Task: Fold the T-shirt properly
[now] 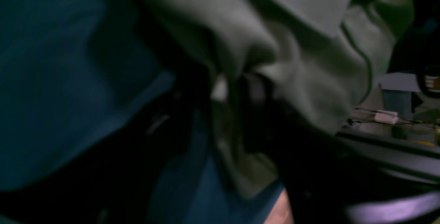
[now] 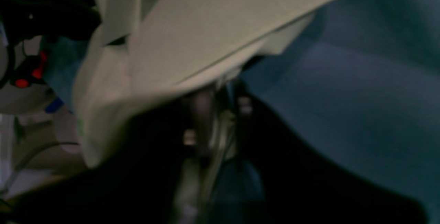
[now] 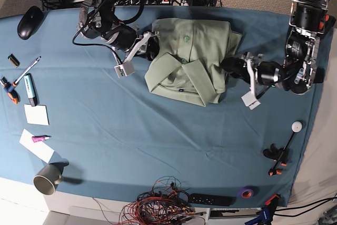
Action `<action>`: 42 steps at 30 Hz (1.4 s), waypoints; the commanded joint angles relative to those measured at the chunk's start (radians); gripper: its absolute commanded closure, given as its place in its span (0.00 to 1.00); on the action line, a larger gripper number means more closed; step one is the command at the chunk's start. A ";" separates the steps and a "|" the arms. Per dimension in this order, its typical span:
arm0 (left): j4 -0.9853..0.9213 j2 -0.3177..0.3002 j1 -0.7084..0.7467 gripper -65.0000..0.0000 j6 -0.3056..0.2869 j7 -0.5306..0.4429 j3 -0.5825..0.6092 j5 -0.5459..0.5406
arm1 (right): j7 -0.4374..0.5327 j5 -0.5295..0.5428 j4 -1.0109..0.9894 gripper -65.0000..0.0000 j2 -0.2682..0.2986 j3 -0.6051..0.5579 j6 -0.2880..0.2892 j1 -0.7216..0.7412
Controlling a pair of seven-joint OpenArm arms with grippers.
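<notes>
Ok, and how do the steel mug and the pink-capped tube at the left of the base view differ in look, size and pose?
The steel mug is bare metallic gray, while the tube is bright pink. The mug is much larger; the tube is small and slim. The mug sits off the paper, whereas the tube lies on a white sheet. Both are away from the shirt.

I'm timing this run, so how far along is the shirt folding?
Already done: the shirt looks gathered into a compact bundle. In hand: both arms work at its side edges. Left: probably neatening, since loose flaps still cross its lower half unevenly.
</notes>
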 commanded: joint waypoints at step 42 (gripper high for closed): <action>0.014 0.149 -0.027 1.00 -0.056 -0.050 -0.173 -0.143 | -0.140 0.538 0.217 1.00 -0.042 0.097 0.068 -0.224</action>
